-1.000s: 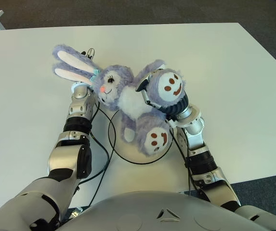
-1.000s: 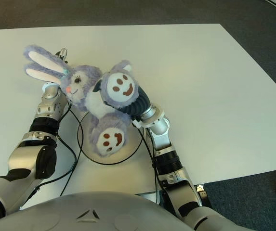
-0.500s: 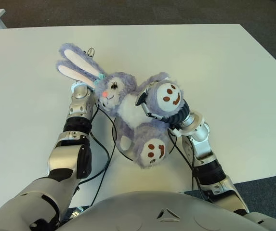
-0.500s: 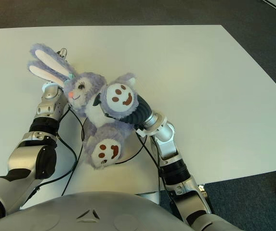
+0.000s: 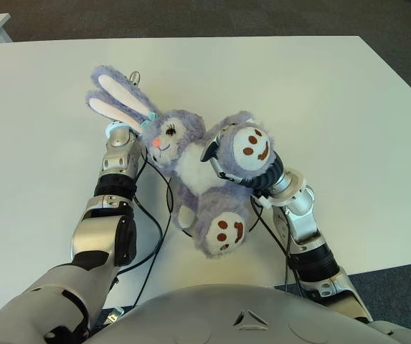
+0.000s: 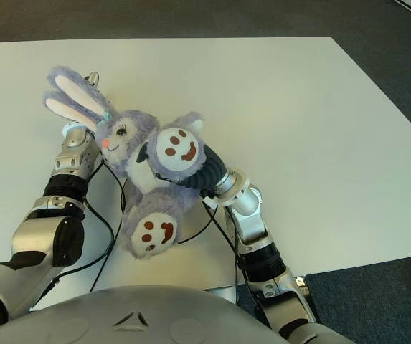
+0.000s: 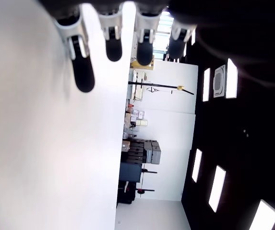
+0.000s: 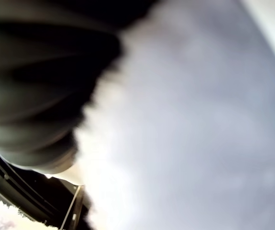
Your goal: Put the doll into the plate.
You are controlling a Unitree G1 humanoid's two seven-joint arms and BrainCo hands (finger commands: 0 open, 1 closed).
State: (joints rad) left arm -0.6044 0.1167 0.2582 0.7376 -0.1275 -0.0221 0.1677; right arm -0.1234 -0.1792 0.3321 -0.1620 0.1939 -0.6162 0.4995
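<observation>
A purple plush rabbit doll (image 5: pixel 191 161) is seen held by the right hand (image 5: pixel 223 154), whose fingers are closed on one of its legs; the hand itself is largely covered by one of the doll's feet, and in the right wrist view only fur is shown pressed close against the dark hand. The doll is tilted, with its long pink-lined ears (image 5: pixel 115 100) pointed away from the robot and to its left, its face turned up, and its two feet, each marked with a brown smiling face, turned toward the camera. The lower foot (image 5: pixel 225 231) is seen nearest the robot.

Under the doll, the plate (image 5: pixel 173 208) is mostly hidden; only part of its thin dark rim is seen on the white desk (image 5: pixel 334 107), beside the doll's lower body. Whether the doll is touching the plate cannot be told.

The left hand (image 5: pixel 123 136) is shown beside the doll's head, on its left side, partly covered by the ears. In the left wrist view its fingers (image 7: pixel 84 72) are seen stretched out straight over the desk, with nothing held.
</observation>
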